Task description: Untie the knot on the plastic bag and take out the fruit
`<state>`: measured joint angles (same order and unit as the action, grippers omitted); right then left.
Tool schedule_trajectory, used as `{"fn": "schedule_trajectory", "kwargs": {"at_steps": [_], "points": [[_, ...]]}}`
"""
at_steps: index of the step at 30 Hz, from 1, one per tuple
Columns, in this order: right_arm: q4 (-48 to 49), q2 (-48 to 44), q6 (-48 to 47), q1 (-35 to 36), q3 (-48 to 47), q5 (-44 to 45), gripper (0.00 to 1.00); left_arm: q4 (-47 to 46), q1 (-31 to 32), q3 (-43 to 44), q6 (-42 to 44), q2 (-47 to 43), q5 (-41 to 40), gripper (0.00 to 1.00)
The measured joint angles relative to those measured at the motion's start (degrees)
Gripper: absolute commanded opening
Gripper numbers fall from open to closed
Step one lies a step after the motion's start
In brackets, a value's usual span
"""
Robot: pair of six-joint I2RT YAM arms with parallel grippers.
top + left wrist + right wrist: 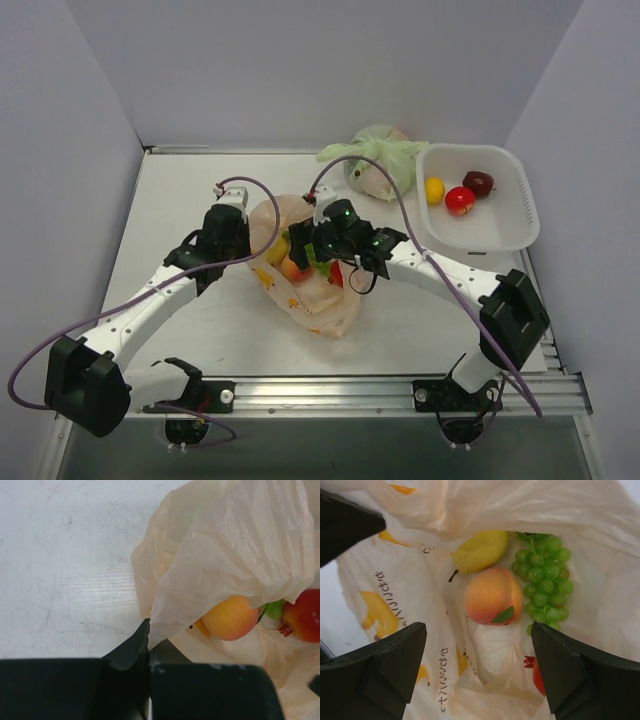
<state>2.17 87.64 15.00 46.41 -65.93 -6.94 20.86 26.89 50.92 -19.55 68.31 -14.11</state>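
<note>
Over on the left, the left fingers point(131, 654) are pressed together right at the edge of the plastic bag point(235, 545), and a fold of its thin peach film runs down into the seam between them, so they look to be pinching it. From above, the bag point(305, 285) lies near the middle of the worktop point(180, 190), between the two arms, its mouth held up and gaping. The right fingers point(385, 672) are spread wide, one black pad on each side of the opening, hovering over the fruit with nothing between them. And what a view inside: a peach-coloured fruit point(492, 596) sits in the centre with a small green leaf, a yellow pear-shaped one point(481, 550) just beyond it and touching, a green grape bunch point(545, 582) right beside the peach, and a sliver of red fruit point(538, 676) peeking out near the right-hand pad. The left wrist camera catches the same peach-coloured fruit point(230, 617) under the lifted film, with a red one point(306, 614) next to it. Farther back on the right stands a white basket point(515, 238) holding a yellow fruit point(434, 189), a red one point(459, 199) and a darker red one point(478, 183), and just left of it rests a pale green bag point(378, 152).
</note>
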Motion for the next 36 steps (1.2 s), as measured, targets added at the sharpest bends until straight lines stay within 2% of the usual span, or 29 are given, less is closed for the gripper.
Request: {"fn": "schedule_trajectory", "kwargs": {"at_steps": [8,13,14,17,18,20,21,23,28,36], "points": [[4.4,11.8,1.6,0.5,-0.2,-0.6,0.94,0.0,0.0,0.0,0.0,-0.6,0.0,0.01],[7.1,16.3,1.9,0.6,-1.4,-0.7,0.91,0.0,0.0,0.0,0.0,-0.6,0.8,0.01],[7.7,17.3,2.1,0.6,-1.8,-0.7,0.89,0.0,0.0,0.0,0.0,-0.6,0.9,0.01],[8.9,19.4,2.6,0.6,-2.0,-1.1,0.72,0.0,0.0,0.0,0.0,-0.6,1.0,0.01],[9.0,19.8,2.8,0.6,-2.0,-1.4,0.61,0.0,0.0,0.0,0.0,-0.6,1.0,0.01],[9.6,19.9,2.9,0.6,-2.0,-1.6,0.5,0.0,0.0,0.0,0.0,-0.5,1.0,0.01],[9.8,19.8,2.9,0.6,-2.0,-1.7,0.36,0.0,0.0,0.0,0.0,-0.5,1.0,0.01],[10.2,19.5,3.0,0.7,-1.8,-1.7,0.23,0.0,0.0,0.0,0.0,-0.2,1.0,0.01],[9.8,13.5,2.5,0.9,2.6,-1.6,0.15,0.0,0.0,0.0,0.0,0.3,1.0,0.01],[5.6,-4.8,-2.4,0.8,3.9,1.2,0.18,0.0,0.0,0.0,0.0,0.8,1.0,0.01]]}}
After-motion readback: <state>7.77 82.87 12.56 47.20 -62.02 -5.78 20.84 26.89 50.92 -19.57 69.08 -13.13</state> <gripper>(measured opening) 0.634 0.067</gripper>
